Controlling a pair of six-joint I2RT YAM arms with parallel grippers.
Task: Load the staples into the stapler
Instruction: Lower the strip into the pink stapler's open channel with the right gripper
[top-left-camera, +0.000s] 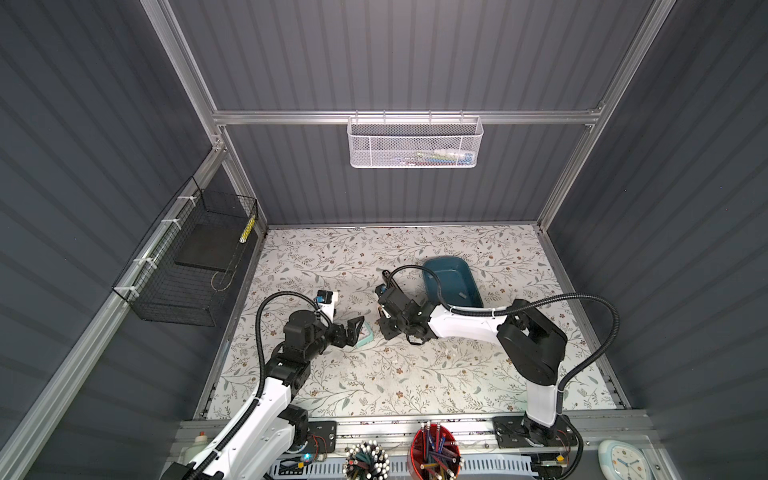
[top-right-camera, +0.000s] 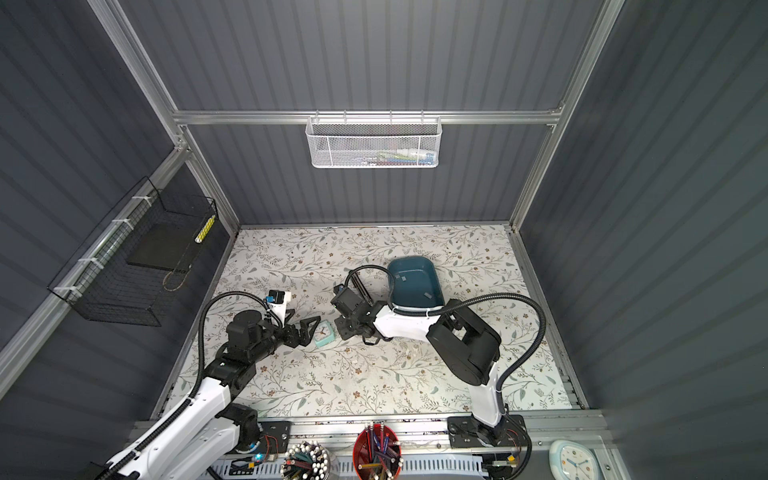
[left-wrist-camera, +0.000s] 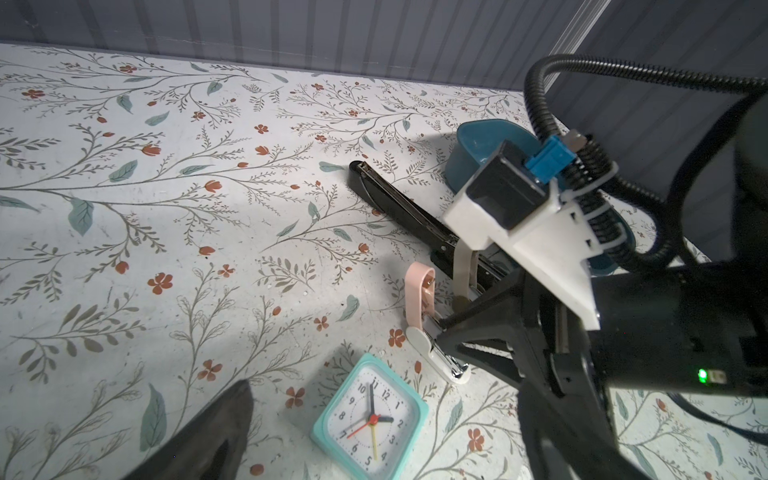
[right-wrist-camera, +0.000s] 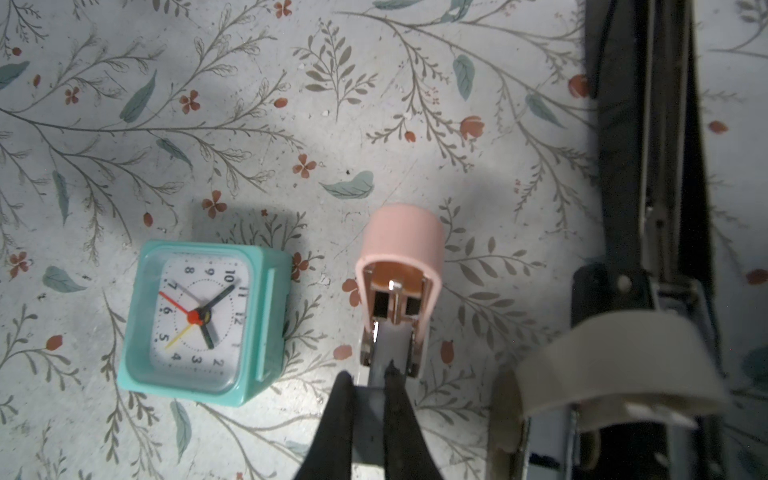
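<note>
Pinching what looks like a staple strip (right-wrist-camera: 370, 411), the closed right claw (right-wrist-camera: 368, 380) holds it over the open stapler (right-wrist-camera: 401, 237), whose lid is flipped up for loading. The left claw (top-left-camera: 358, 332) hangs open just beside, likely ready to steady it. More staples (top-right-camera: 427, 296) lie in the tray (top-right-camera: 415, 286) behind the right claw.

A mint square alarm clock (left-wrist-camera: 370, 419) lies face up on the floral counter (top-left-camera: 374, 374), left of its middle. A dark teal tray (top-left-camera: 455, 280) sits nearer the back edge. Past the front edge stand a red pencil cup (top-left-camera: 436, 455) and a pale clock (top-left-camera: 623, 461). A white mesh basket (top-left-camera: 415, 143) hangs above the back edge, a black wire basket (top-left-camera: 187, 266) beside the left edge
</note>
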